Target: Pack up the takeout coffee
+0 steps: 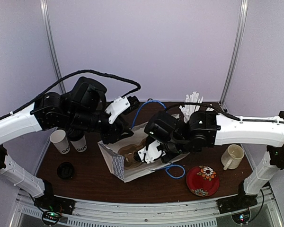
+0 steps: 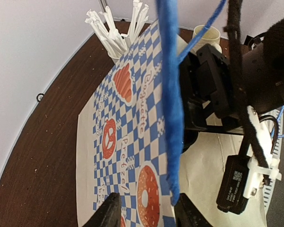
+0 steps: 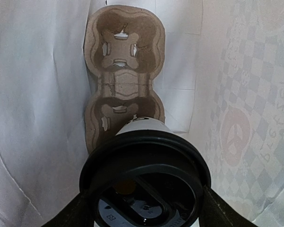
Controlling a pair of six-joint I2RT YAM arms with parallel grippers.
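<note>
A white takeout coffee cup with a black lid [image 3: 144, 179] sits between the fingers of my right gripper [image 3: 146, 208], which is shut on it just under the lid. The cup hangs inside the paper bag [image 1: 117, 165], over the near well of a brown cardboard carrier [image 3: 125, 56] on the bag's floor. I cannot tell whether the cup's base touches the well. My left gripper [image 2: 150, 213] is at the bag's far wall [image 2: 123, 118], beside the blue handle [image 2: 169, 94]. Its fingers are apart with nothing clamped between them. Two cups, one unlidded and one with a black lid, stand at the left.
A loose black lid [image 1: 65, 170] lies at the front left. At the back right, behind the bag, stands a cup of white stirrers [image 1: 191, 106]. A cream mug [image 1: 233, 156] and a red patterned plate [image 1: 202, 179] are at the right. My right arm fills the bag's mouth.
</note>
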